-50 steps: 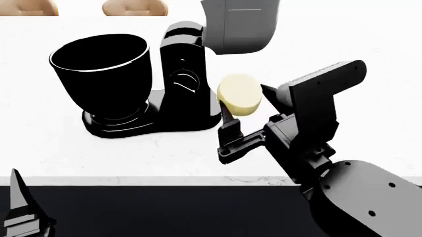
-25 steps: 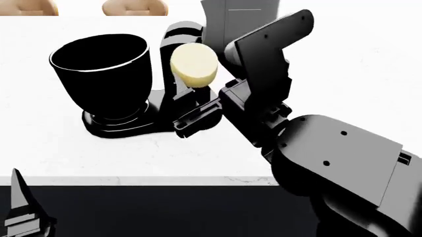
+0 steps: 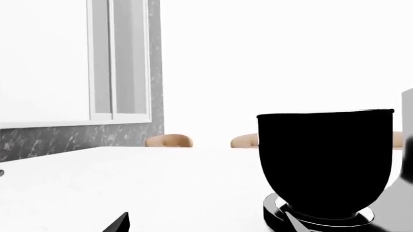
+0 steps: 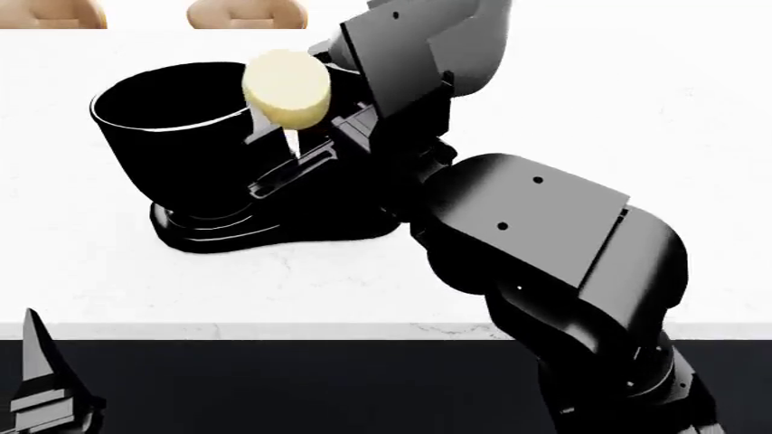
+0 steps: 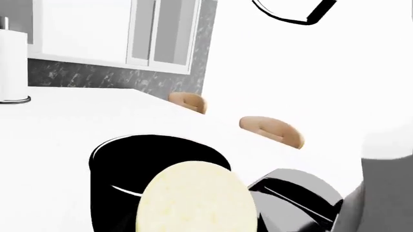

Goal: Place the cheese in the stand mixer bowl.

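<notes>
**Jaws clamped on cheese at the bowl's rim, drop not yet made**

Clamped on the cheese [image 4: 287, 88]: right jaws [image 4: 280, 136], black, reaching in from a bulky black arm on the right of the head view. Parked low at the near left corner, well apart from everything: left jaws [image 4: 42, 389], only a dark tip in sight, open or closed impossible to tell.

Held in the air, clear of the white table [image 4: 97, 271]: a small pale yellow wheel, flat face turned toward the head camera. Positioned over the near right part of the stand mixer bowl [image 4: 181, 136], overlapping the thin bright rim rather than hanging above the centre. In the right wrist view, filling the near foreground, with the bowl's dark open mouth directly behind.

Seated on the black mixer base [image 4: 277, 226]: the glossy black bowl, upright, nothing visible inside. Far back along the table edge: tan rounded shapes [image 4: 248, 13].

Judged done: pickup and most of the carry. Judged left: a short shift further over the opening, a release, a withdrawal.
</notes>
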Controlling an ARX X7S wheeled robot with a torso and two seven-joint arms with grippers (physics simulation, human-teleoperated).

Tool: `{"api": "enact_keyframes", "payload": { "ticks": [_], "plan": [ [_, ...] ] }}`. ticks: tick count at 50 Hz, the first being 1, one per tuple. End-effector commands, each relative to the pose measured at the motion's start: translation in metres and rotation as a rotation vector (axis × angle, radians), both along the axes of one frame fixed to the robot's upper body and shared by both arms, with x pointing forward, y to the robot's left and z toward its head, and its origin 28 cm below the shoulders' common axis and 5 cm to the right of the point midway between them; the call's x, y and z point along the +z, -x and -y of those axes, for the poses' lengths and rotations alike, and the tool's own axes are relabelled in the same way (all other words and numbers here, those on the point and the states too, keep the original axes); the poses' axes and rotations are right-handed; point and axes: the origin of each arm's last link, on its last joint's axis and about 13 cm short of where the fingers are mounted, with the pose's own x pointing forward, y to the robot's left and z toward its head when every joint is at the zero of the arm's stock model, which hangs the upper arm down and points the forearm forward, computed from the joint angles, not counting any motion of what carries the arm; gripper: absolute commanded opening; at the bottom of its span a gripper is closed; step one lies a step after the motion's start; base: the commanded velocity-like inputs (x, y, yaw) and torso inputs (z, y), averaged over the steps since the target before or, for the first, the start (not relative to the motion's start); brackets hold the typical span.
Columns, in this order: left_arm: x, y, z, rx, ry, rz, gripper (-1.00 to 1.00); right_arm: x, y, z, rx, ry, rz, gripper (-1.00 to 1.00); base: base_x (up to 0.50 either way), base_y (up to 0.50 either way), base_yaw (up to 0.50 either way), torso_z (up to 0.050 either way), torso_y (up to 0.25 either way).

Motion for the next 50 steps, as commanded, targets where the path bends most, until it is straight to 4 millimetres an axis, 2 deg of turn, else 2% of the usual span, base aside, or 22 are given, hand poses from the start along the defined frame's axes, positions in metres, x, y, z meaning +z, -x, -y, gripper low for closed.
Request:
{"api": "enact_keyframes", "payload": {
  "ticks": [1, 16, 26, 41, 48, 50],
  "plan": [
    [-0.001, -0.001, 0.0, 0.001, 0.002, -0.002, 1.0, 0.002, -0.006, -0.021, 0.05, 0.001, 0.01, -1.0, 0.0, 0.0, 0.0, 0.0, 0.0],
    [-0.003, -0.001, -0.001, 0.003, 0.006, -0.007, 1.0, 0.028, -0.025, -0.03, 0.049, -0.014, 0.025, -1.0, 0.0, 0.0, 0.0, 0.0, 0.0],
    [-0.003, -0.002, -0.003, 0.011, 0.008, -0.005, 1.0, 0.036, -0.029, -0.032, 0.085, -0.026, 0.019, -1.0, 0.0, 0.0, 0.0, 0.0, 0.0],
    [-0.005, -0.004, -0.002, 0.003, 0.013, -0.009, 1.0, 0.039, -0.068, -0.041, 0.045, 0.032, -0.04, -1.0, 0.0, 0.0, 0.0, 0.0, 0.0],
    [-0.004, -0.002, -0.003, 0.008, 0.014, -0.006, 1.0, 0.045, -0.08, -0.049, 0.022, 0.06, -0.041, -1.0, 0.0, 0.0, 0.0, 0.0, 0.0],
    [-0.004, -0.002, -0.003, 0.008, 0.014, -0.005, 1.0, 0.053, -0.083, -0.049, 0.019, 0.062, -0.044, -1.0, 0.0, 0.0, 0.0, 0.0, 0.0]
  ]
}}
